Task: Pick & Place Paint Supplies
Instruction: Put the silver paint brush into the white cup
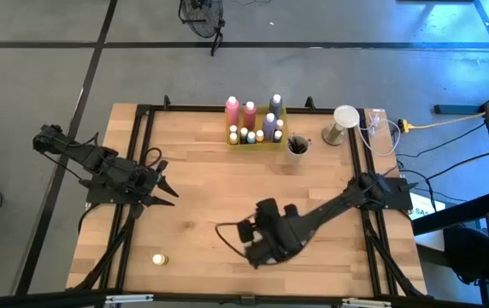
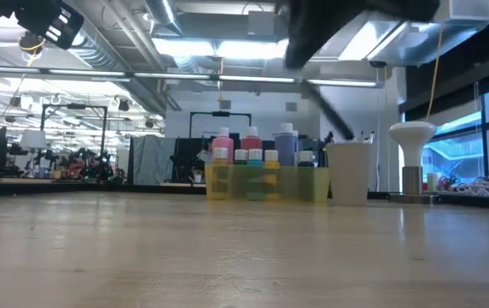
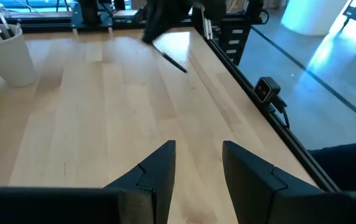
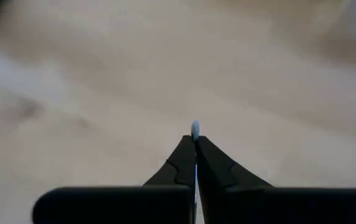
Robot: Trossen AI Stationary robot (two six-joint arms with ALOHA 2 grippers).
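**Right pincer lifts a paintbrush clear of the table**

The right gripper (image 4: 195,142) has its fingers pressed fully together on a thin paintbrush (image 1: 227,233), whose pale tip pokes out just past the fingertips in the right wrist view. From above, a dark cable trails out from the pincer toward the left arm's side. In the low view the brush hangs slanted in the air, so it looks carried rather than resting. Pinching near one end probably leaves the free end to drop into the cup (image 1: 297,146), which stands well beyond the pincer at the far edge and already holds brushes. Just beside that cup, the yellow tray (image 1: 256,139) keeps the paint bottles (image 1: 250,114) upright. A small yellow-capped bottle (image 1: 159,258) lies alone on the near side.

The left gripper (image 3: 196,168) waits partly open, holding nothing.
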